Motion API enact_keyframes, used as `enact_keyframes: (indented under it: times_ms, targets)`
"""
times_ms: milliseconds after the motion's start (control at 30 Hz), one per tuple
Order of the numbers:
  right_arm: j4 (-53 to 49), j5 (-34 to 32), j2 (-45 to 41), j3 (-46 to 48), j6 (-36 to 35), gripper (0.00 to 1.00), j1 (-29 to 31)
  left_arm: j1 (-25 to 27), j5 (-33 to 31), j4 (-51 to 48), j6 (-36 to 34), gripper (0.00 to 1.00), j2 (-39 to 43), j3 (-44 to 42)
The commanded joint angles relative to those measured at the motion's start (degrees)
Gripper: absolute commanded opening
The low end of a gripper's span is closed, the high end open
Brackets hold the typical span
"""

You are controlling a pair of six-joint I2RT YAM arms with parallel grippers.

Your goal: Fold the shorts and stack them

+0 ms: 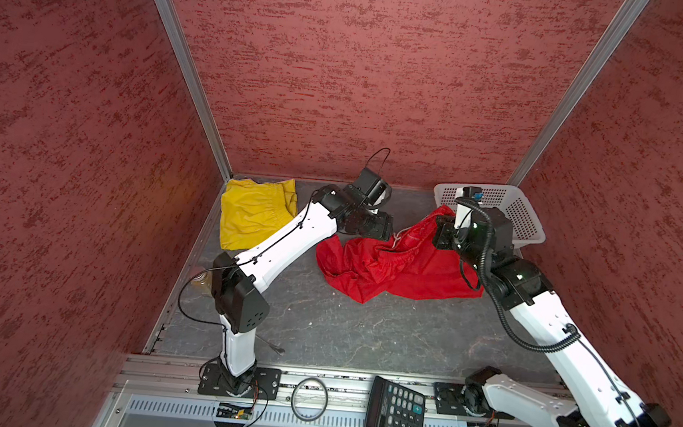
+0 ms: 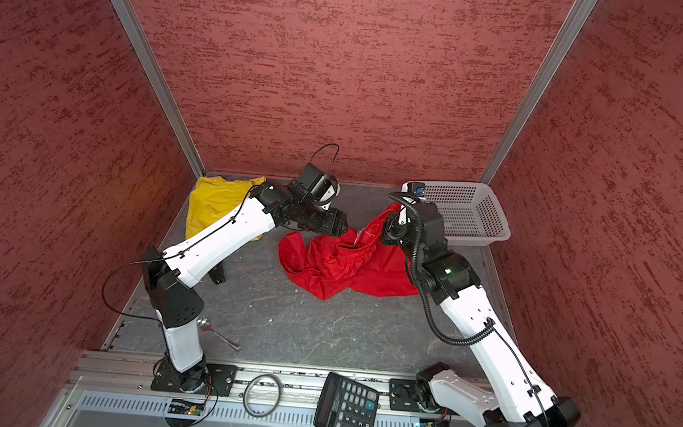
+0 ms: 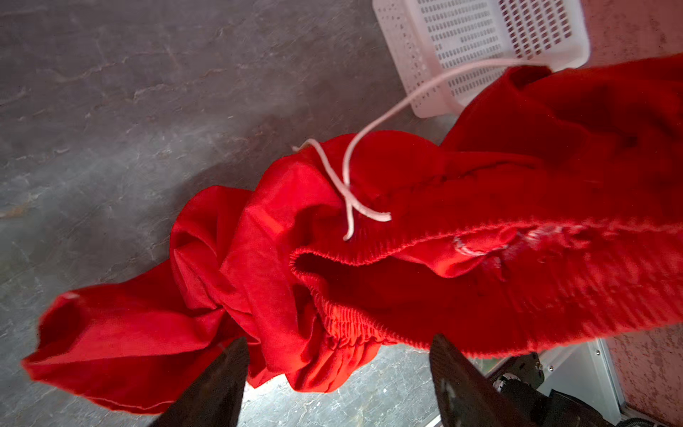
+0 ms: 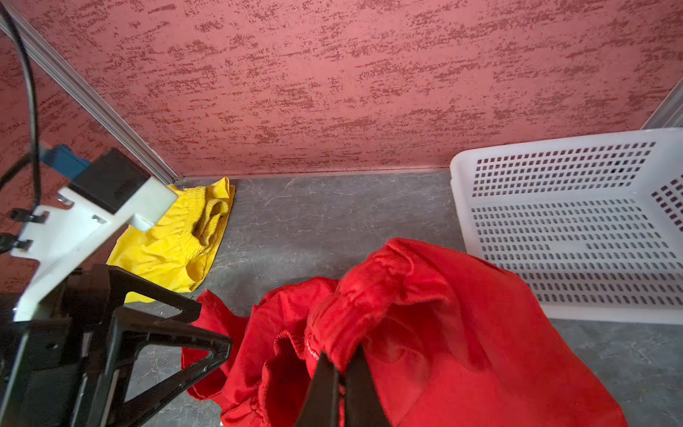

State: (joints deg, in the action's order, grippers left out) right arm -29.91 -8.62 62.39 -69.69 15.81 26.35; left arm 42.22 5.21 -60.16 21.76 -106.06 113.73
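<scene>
Right gripper (image 4: pixel 342 356) pinched shut on a raised fold of the red shorts (image 1: pixel 394 264), which sprawl crumpled mid-table. Left gripper (image 3: pixel 338 349) spread wide and empty near their elastic waistband (image 3: pixel 343 321), which we judge the firmest hold on this light, limp cloth. Yellow shorts (image 1: pixel 252 211) lie in the far left corner. The grey table (image 1: pixel 363 333) is closely walled, with a white basket (image 1: pixel 526 221) at far right.
</scene>
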Motion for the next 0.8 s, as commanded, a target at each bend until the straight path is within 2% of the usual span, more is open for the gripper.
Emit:
enact_keyframes:
  times_ms: [0,133,333,433,600,633,667,700,767]
  targets:
    - [0.6,1.3,-2.7,-2.1,-1.2,0.0,-0.3,1.7,-1.1,-2.1,-2.1,0.79,-1.4,1.5]
    - [-0.3,0.7,-2.5,-3.4,-1.4,0.0,-0.3,3.5,-1.8,-3.9,-3.1,0.79,-4.5,1.6]
    - [-0.3,1.4,-2.4,-3.4,-1.0,0.0,-0.3,5.1,-9.9,-12.6,-4.3,0.79,-12.5,5.2]
    - [-0.1,1.3,-2.4,-2.9,-0.9,0.0,-0.3,5.2,-7.7,-12.3,-3.5,0.79,-13.6,4.4]
    - [-0.1,-0.7,-2.5,-2.2,-1.5,0.0,-0.3,5.4,-0.9,-8.1,-1.0,0.67,-12.4,-0.5]
    - [0.0,-0.9,-2.5,-2.1,-1.5,0.0,-0.3,5.5,-0.2,-7.5,-0.3,0.6,-12.3,-1.4]
    - [0.2,-1.1,-2.6,-2.1,-1.6,0.0,-0.3,5.5,0.4,-6.9,0.4,0.49,-12.3,-2.3]
    - [0.4,-1.3,-2.7,-2.0,-1.7,0.0,-0.3,5.5,0.7,-6.2,1.2,0.33,-12.2,-3.4]
    - [0.6,-1.6,-2.7,-2.1,-1.7,0.0,-0.3,5.3,1.3,-4.6,2.3,0.14,-11.6,-5.3]
